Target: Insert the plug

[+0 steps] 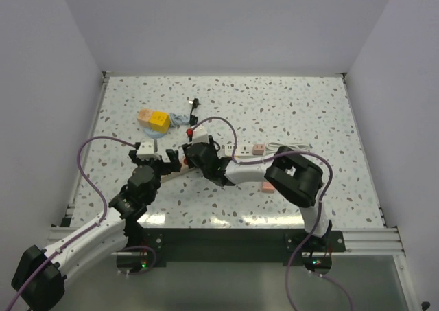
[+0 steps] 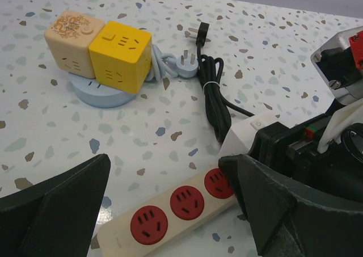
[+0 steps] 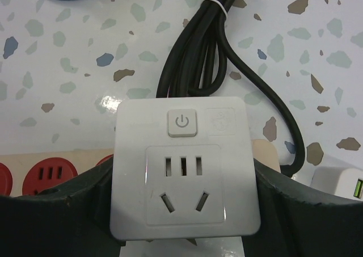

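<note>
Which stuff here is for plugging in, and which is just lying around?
For the job:
- white plug block, held in the right claw
- strip with red sockets, by the left claw

Just lying about, probably:
- yellow cube
- beige cube
- blue disc under them
- bundled black cord

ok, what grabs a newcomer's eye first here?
A white socket block with a power button fills the right wrist view, gripped by the right gripper, a black cable bundled behind it. In the left wrist view a beige strip with red sockets lies between the fingers of the open left gripper. Up left in that view, a yellow cube and a peach cube sit on a blue disc.
</note>
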